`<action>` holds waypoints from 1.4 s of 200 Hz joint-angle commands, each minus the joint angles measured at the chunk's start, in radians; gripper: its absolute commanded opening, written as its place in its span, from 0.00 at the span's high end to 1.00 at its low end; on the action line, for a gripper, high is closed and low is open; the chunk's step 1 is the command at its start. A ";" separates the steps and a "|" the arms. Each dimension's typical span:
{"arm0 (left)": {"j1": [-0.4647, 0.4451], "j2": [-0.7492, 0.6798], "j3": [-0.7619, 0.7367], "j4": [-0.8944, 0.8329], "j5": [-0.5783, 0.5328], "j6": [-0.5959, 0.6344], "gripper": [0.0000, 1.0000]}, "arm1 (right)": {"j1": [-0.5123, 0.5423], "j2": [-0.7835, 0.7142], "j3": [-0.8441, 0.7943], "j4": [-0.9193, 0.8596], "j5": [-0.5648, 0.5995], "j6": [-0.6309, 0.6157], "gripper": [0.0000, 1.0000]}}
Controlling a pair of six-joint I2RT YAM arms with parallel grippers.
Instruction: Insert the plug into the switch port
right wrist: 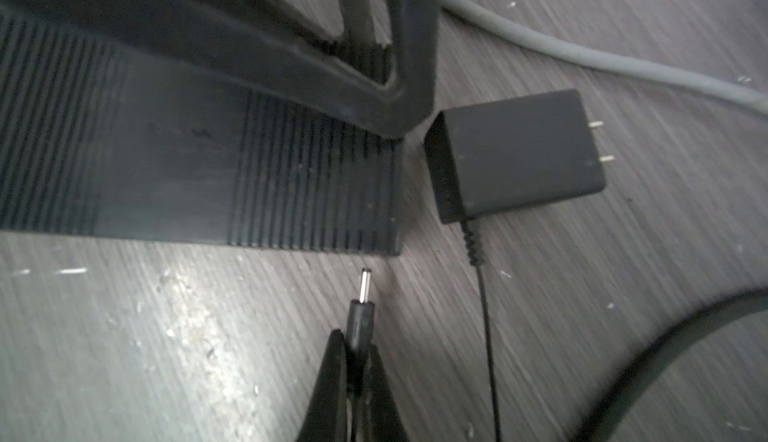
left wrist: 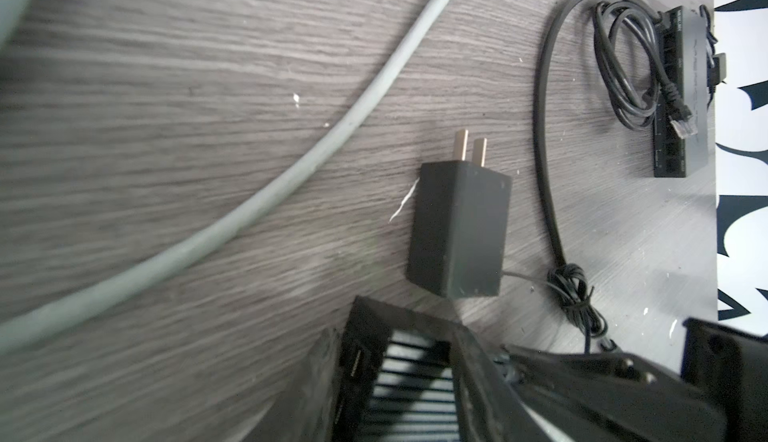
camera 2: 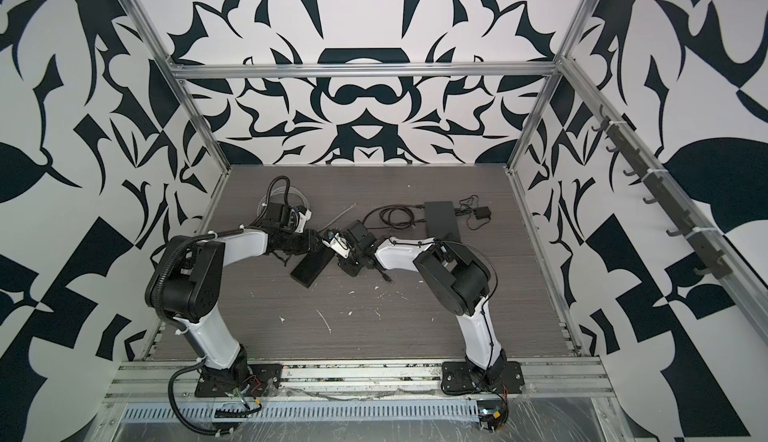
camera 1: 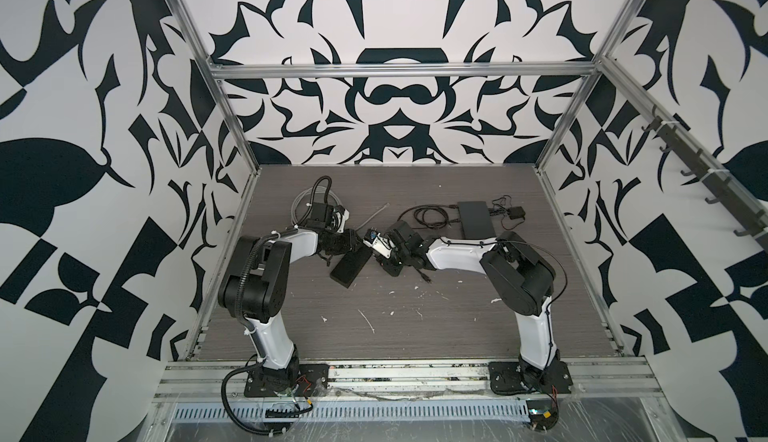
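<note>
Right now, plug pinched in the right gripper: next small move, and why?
Probably ease the right gripper forward slowly, keeping the barrel plug aimed at the near side wall of the switch. The tip points at that wall, not yet touching; the port itself isn't visible in the right wrist view.

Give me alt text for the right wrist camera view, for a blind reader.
The right gripper pinches a barrel plug, its metal tip pointing at the side of a ribbed black switch, not yet in. A black power adapter lies beside it.
</note>
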 commanded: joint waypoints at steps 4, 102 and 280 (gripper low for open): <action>-0.005 -0.029 -0.060 -0.046 -0.016 -0.021 0.55 | -0.022 -0.045 -0.031 -0.079 0.002 -0.041 1.00; -0.005 -0.160 -0.134 -0.022 -0.087 -0.120 0.50 | -0.026 -0.076 -0.042 -0.093 -0.238 -0.039 1.00; -0.011 -0.500 -0.377 -0.094 -0.160 -0.365 0.44 | 0.022 -0.122 -0.053 -0.068 -0.245 0.006 1.00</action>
